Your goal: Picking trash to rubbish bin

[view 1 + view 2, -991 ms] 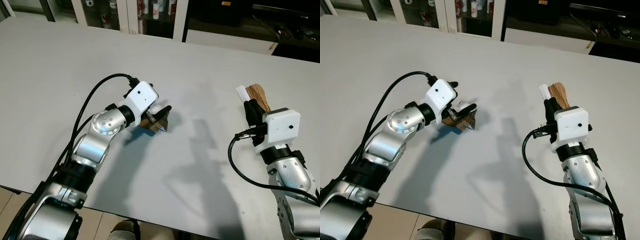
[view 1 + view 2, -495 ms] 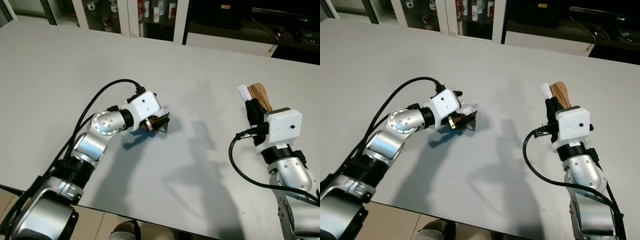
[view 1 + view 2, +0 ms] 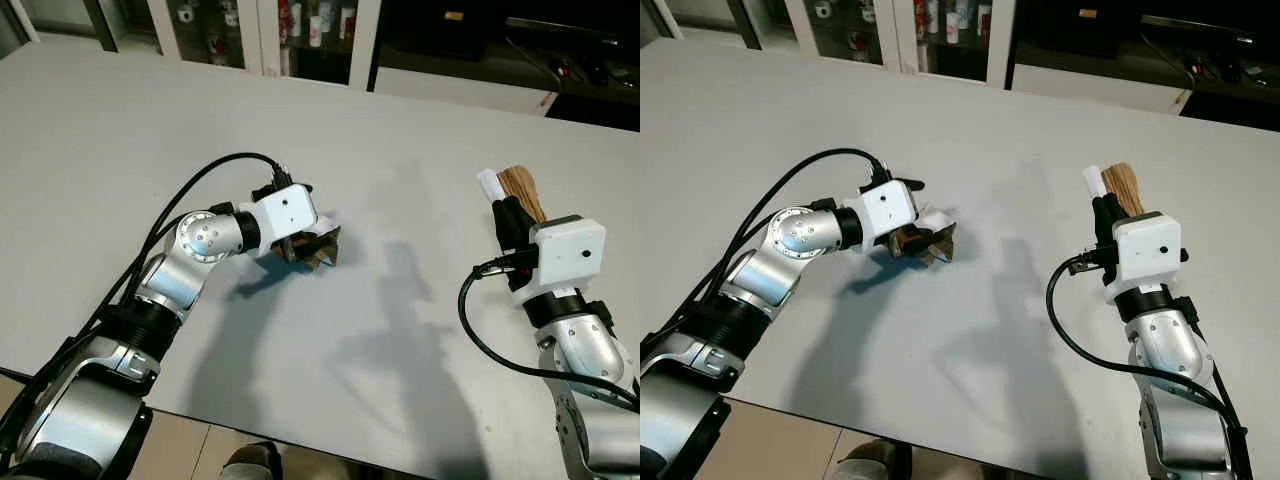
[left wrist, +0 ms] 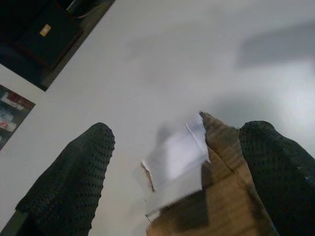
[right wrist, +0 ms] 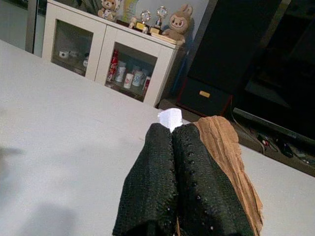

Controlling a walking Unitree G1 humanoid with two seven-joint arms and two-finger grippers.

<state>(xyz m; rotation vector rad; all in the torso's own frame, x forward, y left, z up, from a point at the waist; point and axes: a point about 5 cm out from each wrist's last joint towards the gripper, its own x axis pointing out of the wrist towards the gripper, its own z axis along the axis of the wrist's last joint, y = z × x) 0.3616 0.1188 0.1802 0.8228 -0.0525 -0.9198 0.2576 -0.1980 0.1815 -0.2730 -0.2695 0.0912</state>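
Left gripper: the left gripper (image 3: 318,245) sits left of centre in the left eye view, low over the grey table (image 3: 400,330). Its fingers (image 4: 74,182) are spread apart around a scrap of brown and white paper trash (image 4: 197,167). One finger touches the brown edge; the other stands clear of the white part, so nothing is clamped yet.

Right gripper: the right gripper (image 3: 1110,205) is at the right of the frame, raised above the table. Its fingers (image 5: 182,182) are pressed together on a crumpled brown paper wad (image 5: 226,152) with a white scrap (image 5: 170,118) beside it.

Trash location: one piece lies on the table between the left fingers; the other is held up in the right gripper. I see no rubbish bin.

Background: a white cabinet (image 5: 108,59) with cups and toys stands beyond the table's far edge.

Risk: the scrap on the table is crumpled and folded, so closing fingers may nudge it away. Only the brown edge might catch, leaving the white part to tear or drop. The right wad could slip out while walking if the grip is shallow.

Change: compared with a second ago, the left wrist has rolled, its white housing has dropped lower and nearer the table, and the fingers now straddle the scrap. The right arm has not moved.
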